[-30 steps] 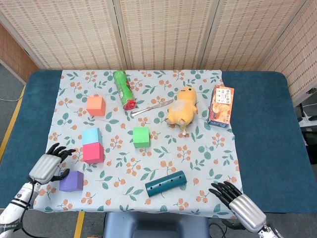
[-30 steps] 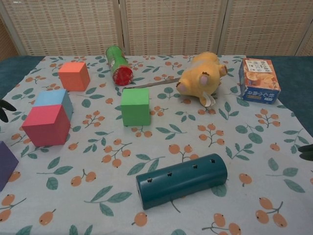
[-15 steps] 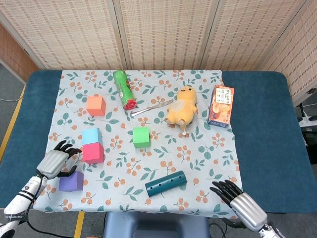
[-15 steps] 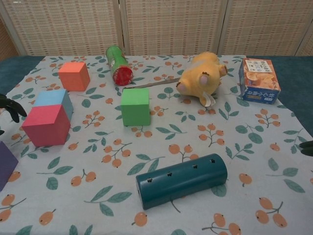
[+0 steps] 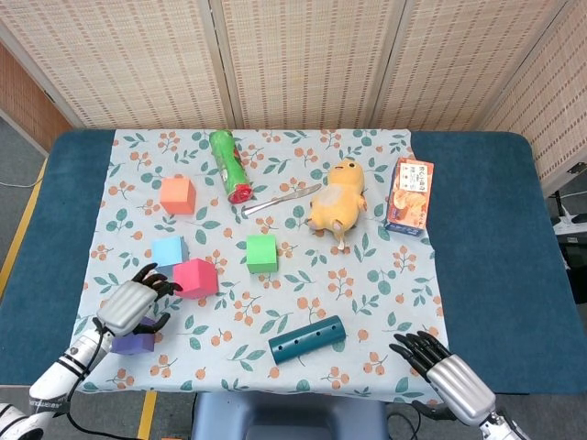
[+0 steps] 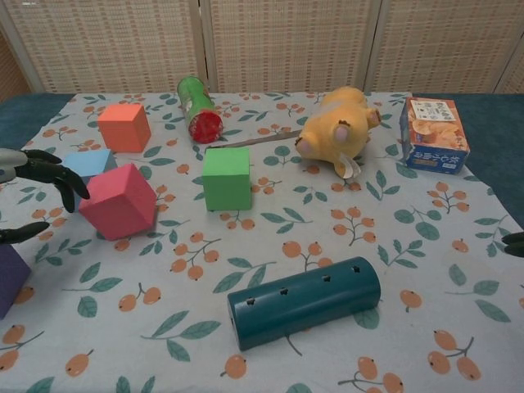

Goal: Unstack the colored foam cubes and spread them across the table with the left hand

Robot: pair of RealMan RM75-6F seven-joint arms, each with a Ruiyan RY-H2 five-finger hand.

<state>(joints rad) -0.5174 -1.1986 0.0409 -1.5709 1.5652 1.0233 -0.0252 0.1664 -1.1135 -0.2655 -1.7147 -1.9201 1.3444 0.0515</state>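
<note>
All the foam cubes lie apart on the floral cloth: orange (image 5: 177, 194) (image 6: 124, 127), light blue (image 5: 170, 250) (image 6: 92, 161), green (image 5: 261, 253) (image 6: 226, 178), pink (image 5: 194, 277) (image 6: 121, 201) and purple (image 5: 136, 343) (image 6: 10, 274). The pink cube sits turned at an angle, just right of the blue one. My left hand (image 5: 133, 305) (image 6: 33, 176) hovers over the purple cube, fingers spread, fingertips at the pink cube's left face; it holds nothing. My right hand (image 5: 449, 371) hovers open at the table's near right edge.
A green can (image 5: 230, 165), a knife (image 5: 281, 200), a yellow plush (image 5: 337, 202) and a snack box (image 5: 409, 196) lie across the back. A teal cylinder (image 5: 307, 338) (image 6: 304, 301) lies near the front middle.
My left hand has moved right, over the purple cube, to the pink cube. The pink cube has slid right and turned, away from the blue one. The right hand stays put.
</note>
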